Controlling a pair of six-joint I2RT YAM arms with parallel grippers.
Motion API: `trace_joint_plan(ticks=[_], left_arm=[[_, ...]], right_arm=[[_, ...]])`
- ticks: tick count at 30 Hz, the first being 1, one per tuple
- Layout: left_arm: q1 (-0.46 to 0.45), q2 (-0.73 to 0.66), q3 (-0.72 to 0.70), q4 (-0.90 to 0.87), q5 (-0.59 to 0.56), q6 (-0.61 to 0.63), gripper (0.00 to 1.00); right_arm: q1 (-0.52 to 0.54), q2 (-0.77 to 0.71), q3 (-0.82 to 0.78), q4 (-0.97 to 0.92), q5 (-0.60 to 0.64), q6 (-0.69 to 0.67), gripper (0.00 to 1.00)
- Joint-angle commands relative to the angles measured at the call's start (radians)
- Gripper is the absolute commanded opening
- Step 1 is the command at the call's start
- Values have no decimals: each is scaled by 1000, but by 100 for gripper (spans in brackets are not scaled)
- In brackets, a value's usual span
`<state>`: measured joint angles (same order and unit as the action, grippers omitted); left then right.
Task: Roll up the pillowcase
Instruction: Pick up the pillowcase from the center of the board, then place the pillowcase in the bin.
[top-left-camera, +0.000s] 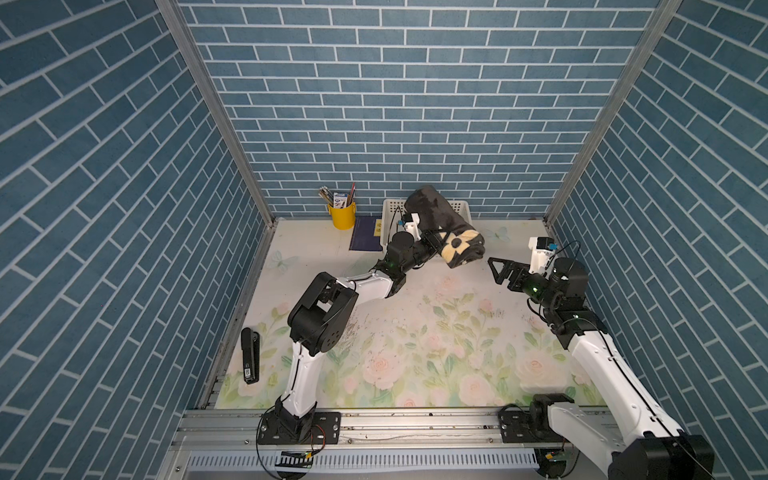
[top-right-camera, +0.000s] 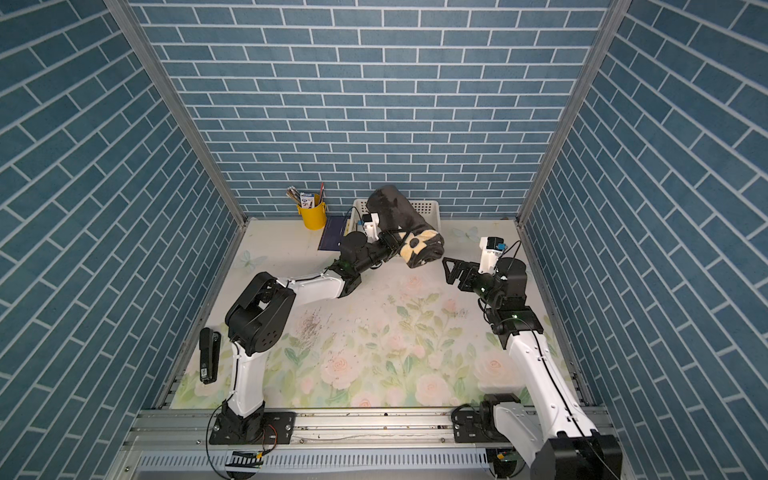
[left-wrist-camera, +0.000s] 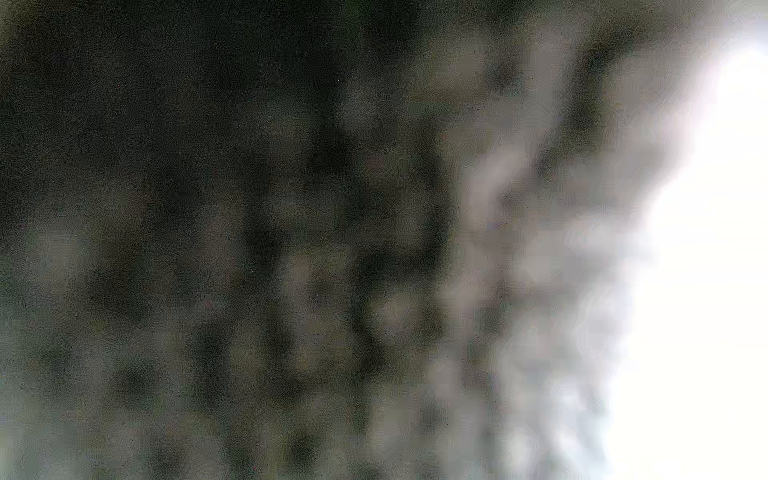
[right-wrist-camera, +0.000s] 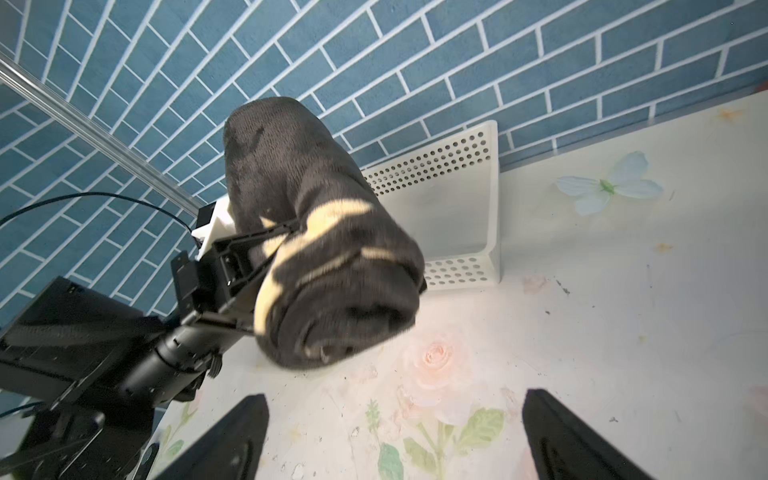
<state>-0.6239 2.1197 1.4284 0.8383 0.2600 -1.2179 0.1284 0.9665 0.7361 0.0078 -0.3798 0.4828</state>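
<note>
L claw (top-left-camera: 439, 242) is pinching the pillowcase (top-left-camera: 446, 226) mid-roll. The bundle's off the table (top-left-camera: 415, 332), tilted, hanging just over the front of the white basket (top-left-camera: 390, 206). R claw (top-left-camera: 500, 272) is spread wide and empty, off to the basket's side, clear of the cloth.

My read: rolling's basically done, drop-in likely next. Tip: line the roll up lengthwise w/ the basket and lower it right in before letting go, or the layers could spring loose.

Count: 1 pillowcase, 1 basket, 2 claws, 1 yellow pen cup (top-left-camera: 341, 216) beside the basket, 1 black gadget (top-left-camera: 250, 355) far from it.
</note>
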Motion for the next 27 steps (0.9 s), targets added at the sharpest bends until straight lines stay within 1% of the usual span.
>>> trace_joint_plan(ticks=[1, 7, 10, 16, 18, 21, 24, 26, 27], left_arm=[[17, 96, 129, 79, -148, -40, 24], [36, 325, 407, 66, -283, -121, 22], [42, 430, 549, 14, -351, -169, 22], [38, 597, 777, -86, -487, -272, 20], [35, 639, 830, -101, -528, -308, 20], [31, 685, 908, -180, -588, -335, 21], [26, 689, 901, -214, -634, -358, 22], [26, 694, 893, -207, -626, -362, 27], [25, 697, 891, -206, -617, -363, 36]], right_arm=[[16, -18, 37, -31, 52, 16, 100], [25, -21, 40, -37, 44, 11, 100], [25, -31, 23, -40, 49, 10, 100], [25, -42, -11, -39, 47, 10, 100], [26, -39, -19, -39, 44, 8, 100], [25, -30, -23, -39, 41, 1, 100], [24, -19, -23, -37, 36, -10, 100], [25, -13, -18, -38, 33, -20, 100], [25, -11, -17, -39, 34, -24, 100]])
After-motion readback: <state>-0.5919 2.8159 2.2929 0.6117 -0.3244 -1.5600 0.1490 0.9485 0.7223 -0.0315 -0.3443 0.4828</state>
